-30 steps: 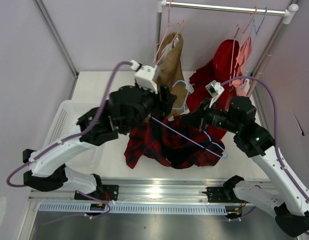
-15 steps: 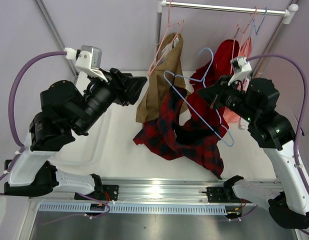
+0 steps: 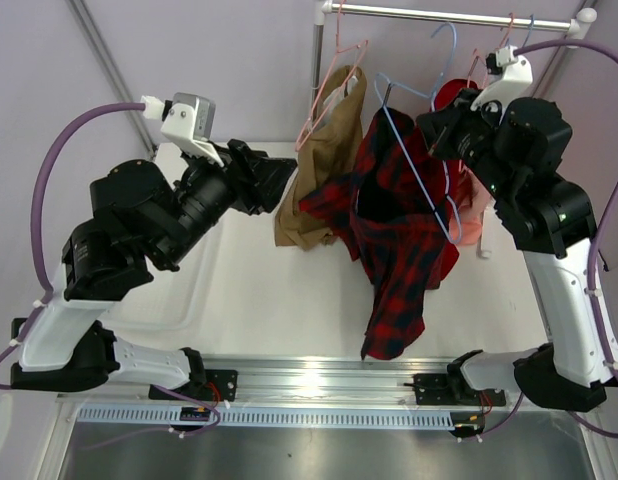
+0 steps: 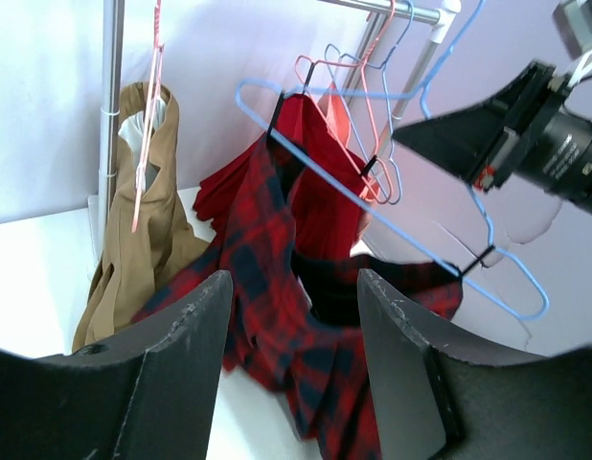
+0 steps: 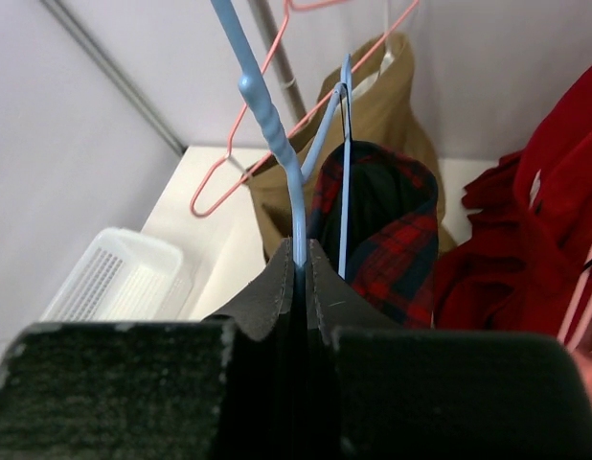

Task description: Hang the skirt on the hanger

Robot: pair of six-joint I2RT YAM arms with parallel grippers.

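Note:
The red and navy plaid skirt (image 3: 399,240) hangs in the air from the light-blue wire hanger (image 3: 413,165), clear of the table. My right gripper (image 3: 436,125) is shut on the hanger's neck just below the hook and holds it high, close under the rail. In the right wrist view the fingers pinch the blue wire (image 5: 277,134) at my gripper (image 5: 298,254), with the skirt (image 5: 401,249) behind. My left gripper (image 3: 279,170) is open and empty, left of the skirt. Through its spread fingers (image 4: 296,287) I see the skirt (image 4: 267,278) and hanger (image 4: 373,206).
A metal rail (image 3: 449,14) runs across the back. A tan garment (image 3: 329,150) on a pink hanger (image 3: 334,80) hangs at its left end. A plain red garment (image 3: 459,105) and more hangers hang at the right. A white basket (image 5: 124,278) sits at the table's left.
My right gripper has lifted the hanger and skirt off the table up toward the rail. My left gripper drew back to the left.

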